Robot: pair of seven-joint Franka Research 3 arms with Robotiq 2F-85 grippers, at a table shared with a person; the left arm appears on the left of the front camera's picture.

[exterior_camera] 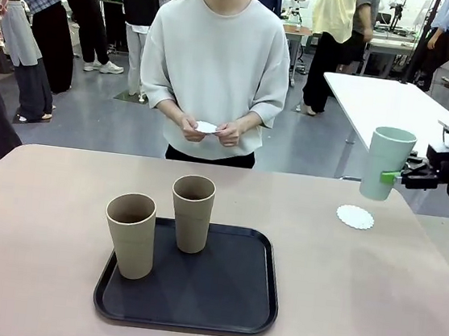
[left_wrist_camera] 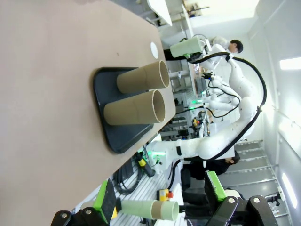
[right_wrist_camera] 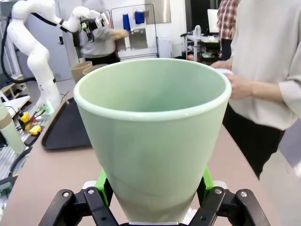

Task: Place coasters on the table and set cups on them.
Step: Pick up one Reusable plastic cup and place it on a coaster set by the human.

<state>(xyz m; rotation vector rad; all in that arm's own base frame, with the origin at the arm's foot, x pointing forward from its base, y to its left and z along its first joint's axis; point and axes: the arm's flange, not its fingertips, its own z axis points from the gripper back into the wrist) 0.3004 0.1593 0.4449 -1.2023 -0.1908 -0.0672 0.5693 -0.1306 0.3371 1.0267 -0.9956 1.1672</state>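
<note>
My right gripper (exterior_camera: 391, 177) is shut on the mint green cup (exterior_camera: 387, 161), holding it upright in the air over the table's (exterior_camera: 40, 220) far right edge. In the right wrist view the cup (right_wrist_camera: 153, 136) stands between the green pads of that gripper (right_wrist_camera: 153, 200). One white coaster (exterior_camera: 355, 217) lies on the table just below and left of the cup. The tan cup (exterior_camera: 130, 234) and brown cup (exterior_camera: 192, 213) stand on the black tray (exterior_camera: 217, 305). The person holds another coaster (exterior_camera: 206, 127) in both hands. My left gripper (left_wrist_camera: 160, 195) is open and holds nothing, off the table's left side.
The tray (left_wrist_camera: 106, 94) with the brown cup (left_wrist_camera: 141, 77) and the tan cup (left_wrist_camera: 134, 109) sits at the table's middle front. The person stands at the far edge. A white rectangular table (exterior_camera: 395, 98) stands behind on the right.
</note>
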